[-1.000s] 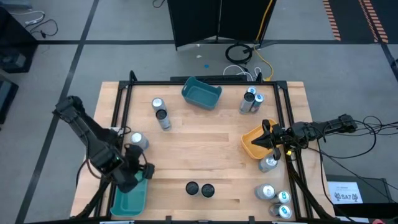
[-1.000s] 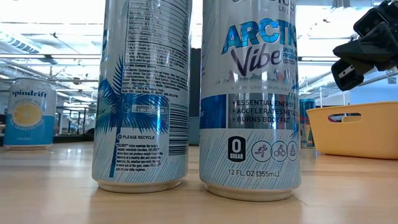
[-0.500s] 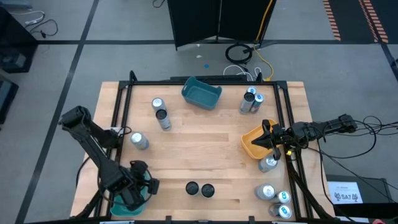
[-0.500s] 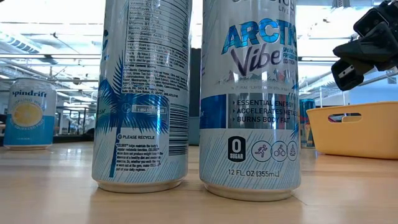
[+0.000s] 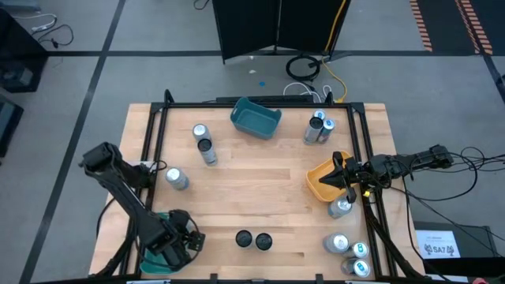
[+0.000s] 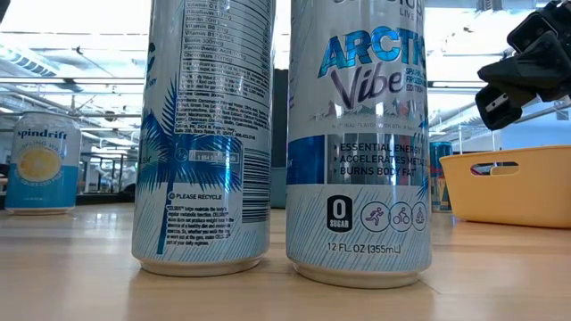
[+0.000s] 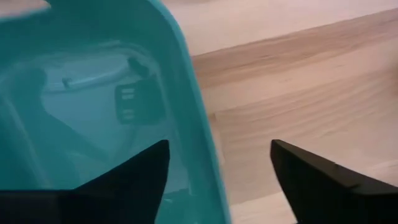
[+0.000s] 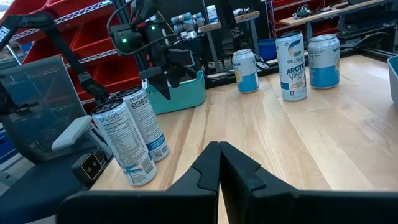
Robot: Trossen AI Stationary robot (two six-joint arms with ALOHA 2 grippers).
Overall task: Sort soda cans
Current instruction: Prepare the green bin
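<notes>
Soda cans are standing scattered over the wooden table [image 5: 252, 189]: a silver pair [image 5: 203, 142] near the far left, three cans [image 5: 319, 128] at the far right, one can [image 5: 176, 179] by the left edge, two dark-topped cans [image 5: 252, 239] at the near middle, one can [image 5: 340, 207] just beside the orange tray [image 5: 322, 180], and three cans [image 5: 349, 254] at the near right corner.

Bending sharply down from its base at the table's left edge, the left arm is bringing its left claw [image 5: 175, 246] over the near teal tray [image 5: 162, 252] at the near left corner. In the left wrist view the fingers [image 7: 140, 174] are standing apart and straddling the tray's wall [image 7: 186, 93], one inside and one over bare table, clamped on nothing. No can is showing in the part of this tray that can be seen.

Reaching in level from the right edge, the right arm is holding its right claw [image 5: 338, 175] over the orange tray, fingers pressed together and empty. No can is showing in that tray either.

A second teal tray [image 5: 256, 118] is sitting at the far middle, nothing visible inside it.
</notes>
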